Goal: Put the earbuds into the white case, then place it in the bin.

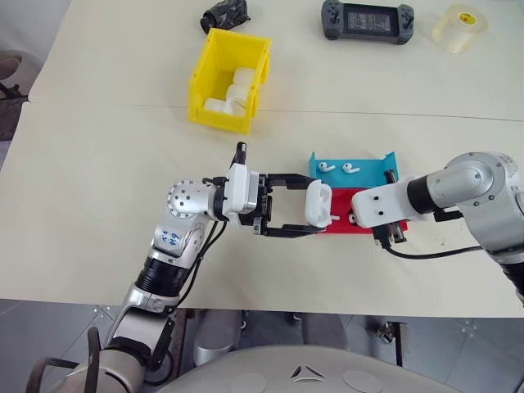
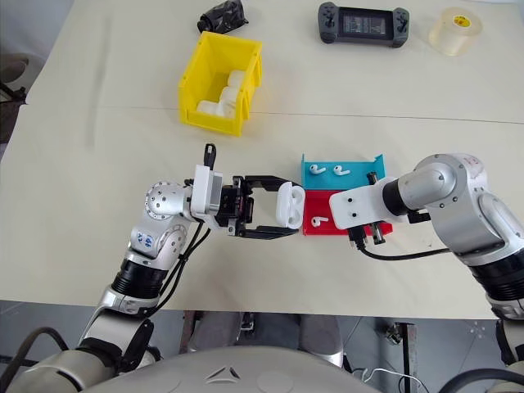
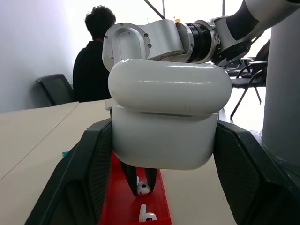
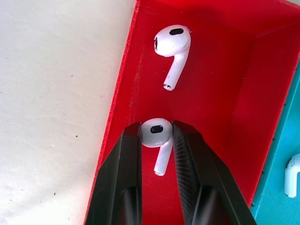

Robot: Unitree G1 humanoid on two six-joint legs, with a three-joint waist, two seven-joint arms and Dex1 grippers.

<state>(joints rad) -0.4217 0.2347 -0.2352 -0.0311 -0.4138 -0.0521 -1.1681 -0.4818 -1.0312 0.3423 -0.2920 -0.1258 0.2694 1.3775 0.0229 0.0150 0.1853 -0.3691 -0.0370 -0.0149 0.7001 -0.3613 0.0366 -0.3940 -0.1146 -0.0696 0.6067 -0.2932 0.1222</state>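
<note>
One earbud [image 4: 155, 132] sat pinched between the right hand's [image 4: 157, 140] fingers in the red tray [image 4: 225, 93], the left hand [image 1: 315, 205] gripped the white case [image 1: 318, 203] beside it; that slick bud could squirt free.

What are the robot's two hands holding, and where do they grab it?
Left gripper holds the white case by its lower body. Right gripper pinches an earbud by its head in the red tray.
</note>
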